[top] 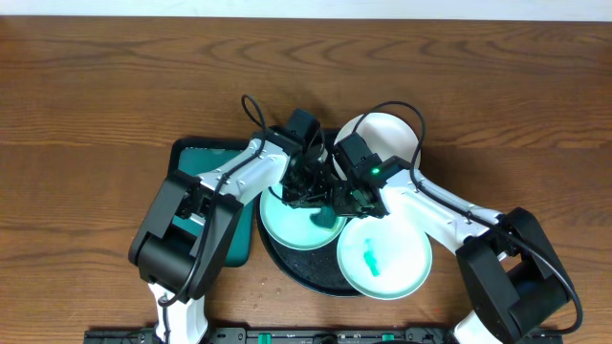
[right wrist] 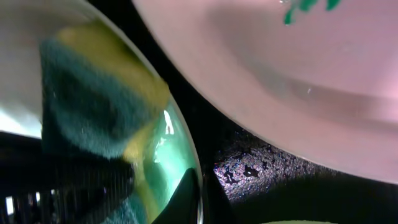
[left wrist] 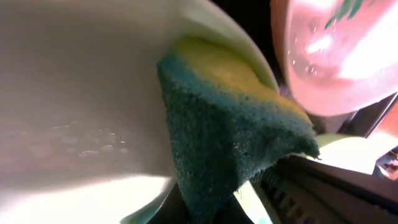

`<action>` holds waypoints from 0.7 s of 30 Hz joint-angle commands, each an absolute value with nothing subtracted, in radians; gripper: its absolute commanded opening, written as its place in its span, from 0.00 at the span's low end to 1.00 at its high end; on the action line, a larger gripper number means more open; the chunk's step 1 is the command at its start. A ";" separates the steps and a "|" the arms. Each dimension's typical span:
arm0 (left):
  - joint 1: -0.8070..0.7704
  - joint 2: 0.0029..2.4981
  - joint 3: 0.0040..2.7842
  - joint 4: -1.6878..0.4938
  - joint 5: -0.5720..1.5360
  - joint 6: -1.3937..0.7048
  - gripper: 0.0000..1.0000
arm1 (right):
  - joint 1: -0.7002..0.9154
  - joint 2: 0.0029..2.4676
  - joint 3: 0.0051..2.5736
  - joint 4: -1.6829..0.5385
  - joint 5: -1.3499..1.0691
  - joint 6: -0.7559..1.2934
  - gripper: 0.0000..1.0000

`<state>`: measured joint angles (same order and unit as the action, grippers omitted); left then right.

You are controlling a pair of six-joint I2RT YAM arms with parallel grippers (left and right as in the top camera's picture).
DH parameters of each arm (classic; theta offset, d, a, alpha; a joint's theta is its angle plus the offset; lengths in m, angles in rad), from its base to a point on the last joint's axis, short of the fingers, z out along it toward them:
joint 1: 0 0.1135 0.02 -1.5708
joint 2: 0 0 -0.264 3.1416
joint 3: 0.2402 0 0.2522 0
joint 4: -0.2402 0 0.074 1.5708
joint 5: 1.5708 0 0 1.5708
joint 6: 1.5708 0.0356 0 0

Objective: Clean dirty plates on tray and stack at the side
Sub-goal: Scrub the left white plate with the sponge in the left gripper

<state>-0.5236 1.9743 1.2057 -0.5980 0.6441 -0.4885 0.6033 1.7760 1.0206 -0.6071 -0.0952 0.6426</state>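
A sponge (left wrist: pixel 230 143) against a plate (top: pixel 287 227) at the tray's (top: pixel 311 263) left edge.
The left jaws pinch the green-yellow sponge; the right jaws are pressed together nearby. A smeared plate (top: pixel 392 263) lies face-up at the front-right edge.

The overhead camera looks straight down from well above the worktop (top: pixel 86 86) and takes in the whole black tray (top: pixel 287 266) and what lies on it. The left wrist camera sits almost against a sponge (left wrist: pixel 230 149) held to the left plate (top: pixel 285 225), facing along its white face. The right wrist camera is just as close, low over the tray, facing that plate's rim. Both wrist views share the sponge, this plate and the green-smeared plate (top: pixel 382 258) beside it.
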 commanded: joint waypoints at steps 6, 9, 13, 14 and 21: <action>-0.568 2.020 1.175 -0.676 0.760 -0.373 0.07 | 0.610 1.786 1.018 -0.618 -0.083 0.632 0.01; -0.555 2.020 1.176 -0.672 0.834 -0.318 0.07 | 0.610 1.786 1.018 -0.618 -0.083 0.632 0.01; -0.534 2.020 1.176 -0.664 0.815 -0.321 0.07 | 0.610 1.786 1.018 -0.620 -0.083 0.639 0.01; -0.528 2.020 1.176 -0.657 0.791 -0.341 0.08 | 0.610 1.786 1.018 -0.620 -0.083 0.640 0.01; -0.481 2.020 1.176 -0.588 0.505 -0.530 0.07 | 0.610 1.786 1.018 -0.632 -0.083 0.643 0.01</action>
<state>-0.5098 1.9957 1.1904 -0.6201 0.7078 -0.4358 0.6037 1.7756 1.0210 -0.6159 -0.0929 0.6422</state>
